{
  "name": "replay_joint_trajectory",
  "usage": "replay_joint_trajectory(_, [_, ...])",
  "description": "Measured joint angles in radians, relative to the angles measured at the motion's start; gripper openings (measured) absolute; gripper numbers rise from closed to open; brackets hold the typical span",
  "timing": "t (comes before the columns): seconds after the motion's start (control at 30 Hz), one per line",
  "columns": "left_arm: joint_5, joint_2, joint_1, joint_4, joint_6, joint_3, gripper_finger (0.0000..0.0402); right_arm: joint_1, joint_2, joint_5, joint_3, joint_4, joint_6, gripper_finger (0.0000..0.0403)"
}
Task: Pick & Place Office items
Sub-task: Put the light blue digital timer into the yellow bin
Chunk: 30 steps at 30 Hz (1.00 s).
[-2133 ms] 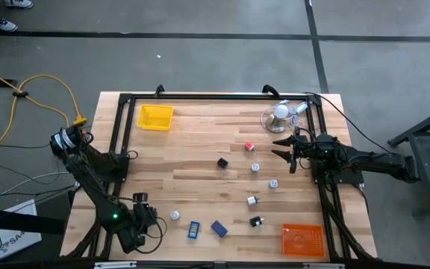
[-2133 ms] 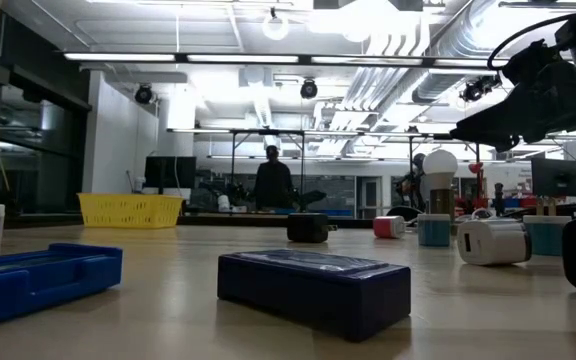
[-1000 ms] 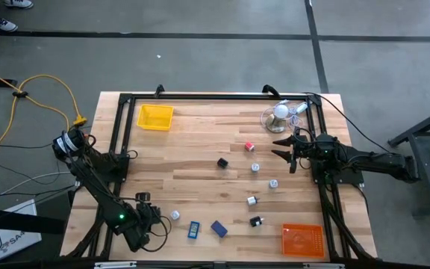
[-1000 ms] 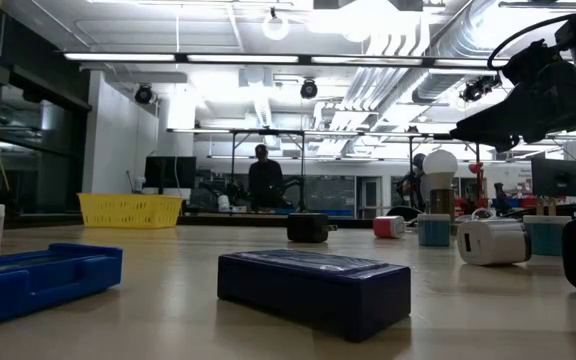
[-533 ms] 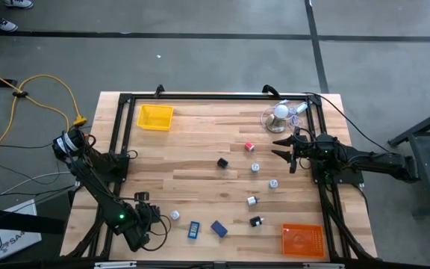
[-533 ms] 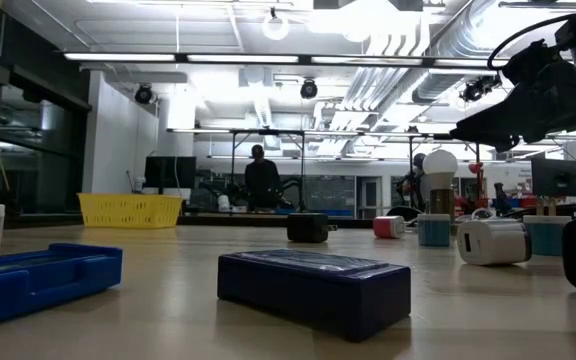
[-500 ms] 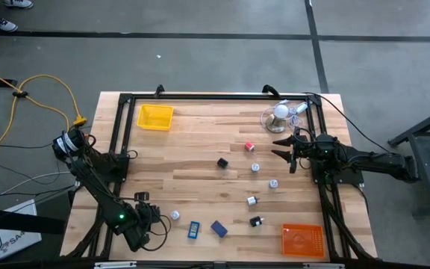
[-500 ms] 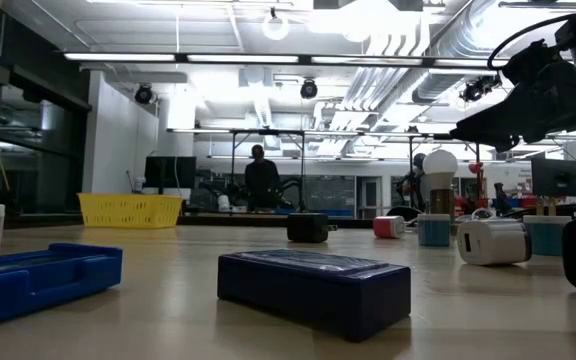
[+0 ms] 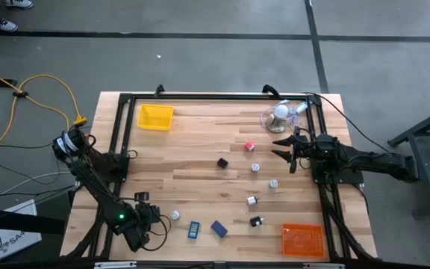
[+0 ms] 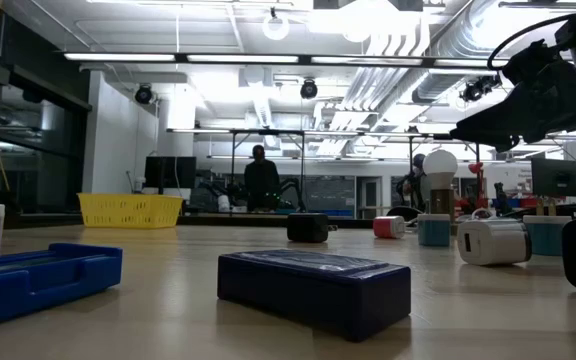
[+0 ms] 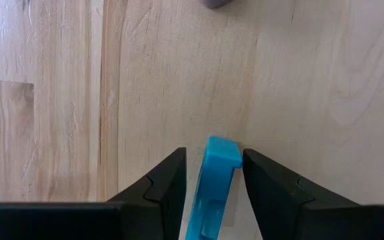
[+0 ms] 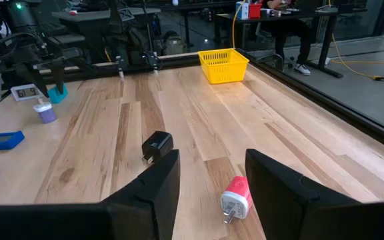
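My left end effector (image 11: 213, 175) sits low at the near left corner of the bench (image 9: 192, 161), its two dark fingers (image 11: 167, 183) part open around a teal stick (image 11: 213, 180) that stands on edge between them. From above, that end effector (image 9: 149, 217) lies just left of a small purple-capped piece (image 9: 175, 215).

My right end effector (image 12: 209, 183) hovers over the far right part of the bench, fingers apart with nothing between them. Just ahead of it lie a red and white plug (image 12: 235, 198) and a black adapter (image 12: 156, 145). In the high view it (image 9: 284, 149) is near the white ball-shaped object (image 9: 281, 112) with its clear tangle.

The rest of the office items are scattered across the middle and near side: a light blue block (image 9: 194, 229) and a dark blue block (image 9: 219, 228) near the front edge, a black bit (image 9: 256, 221), and silver-white bits (image 9: 252, 200) between them and the right arm. A yellow tray (image 9: 155, 116) sits at the far left, an orange tray (image 9: 302, 240) at the near right.

A person (image 10: 260, 178) stands in the room beyond.
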Motion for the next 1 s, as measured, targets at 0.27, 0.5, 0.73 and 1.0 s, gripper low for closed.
replay_joint_trajectory(0.27, [0.0,0.0,0.0,0.0,0.0,0.0,0.0138,0.0,0.0,0.0,0.0,0.0,0.0,0.0158])
replay_joint_trajectory(0.5, [0.0,0.0,0.0,0.0,0.007,0.0,0.0138,0.0,0.0,0.0,0.0,0.0,0.0,0.0158])
replay_joint_trajectory(0.73, [0.0,0.0,0.0,0.001,0.008,0.0,0.0102,0.0,0.0,0.0,0.0,0.0,0.0,0.0158])
replay_joint_trajectory(1.0, [-0.002,0.0,0.0,0.0,0.008,0.0,0.0059,0.0,0.0,0.0,0.0,0.0,0.0,0.0158])
